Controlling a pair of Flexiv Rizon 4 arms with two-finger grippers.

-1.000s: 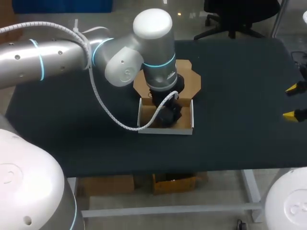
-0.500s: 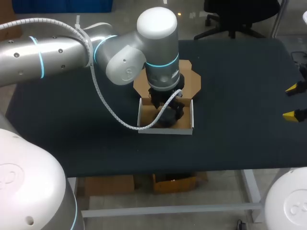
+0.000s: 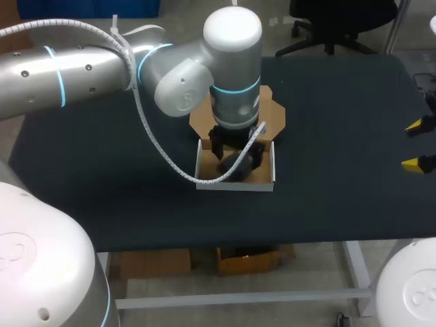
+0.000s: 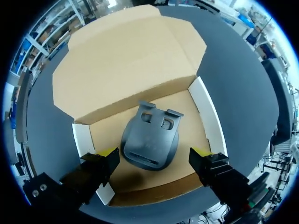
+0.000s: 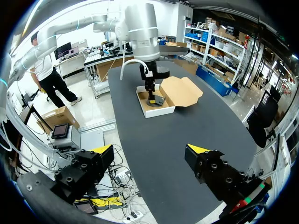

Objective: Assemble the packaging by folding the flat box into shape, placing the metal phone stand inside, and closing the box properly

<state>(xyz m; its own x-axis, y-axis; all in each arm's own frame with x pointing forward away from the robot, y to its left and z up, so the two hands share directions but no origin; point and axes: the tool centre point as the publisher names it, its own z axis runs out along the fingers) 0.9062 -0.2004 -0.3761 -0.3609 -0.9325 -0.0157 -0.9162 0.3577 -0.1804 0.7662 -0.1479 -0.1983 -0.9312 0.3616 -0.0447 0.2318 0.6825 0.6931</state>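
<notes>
Table (image 3: 340,136): dark top, takes up most of the head view.

Left arm (image 3: 88,65): comes in from the left and reaches to the middle of the table, wrist pointing straight down over the box.

Box (image 4: 205,116): folded into an open tray, white walls outside, brown card inside. It sits near the middle of the table. Its lid flap (image 4: 126,60) is open and lies flat on the table on the far side of the tray (hinged along the far wall).

Metal phone stand (image 4: 150,142): dark grey, lying on the floor of the tray, about central between the side walls.

Left gripper (image 4: 154,152): above the tray, fingers spread wide and released. One yellow tip is on each side of the stand. The right tip is clearly apart from it, the left tip just beside it. No grasp.

Right gripper (image 5: 149,149): at the right edge of the table, well apart from the box. Fingers spread, nothing between them.
</notes>
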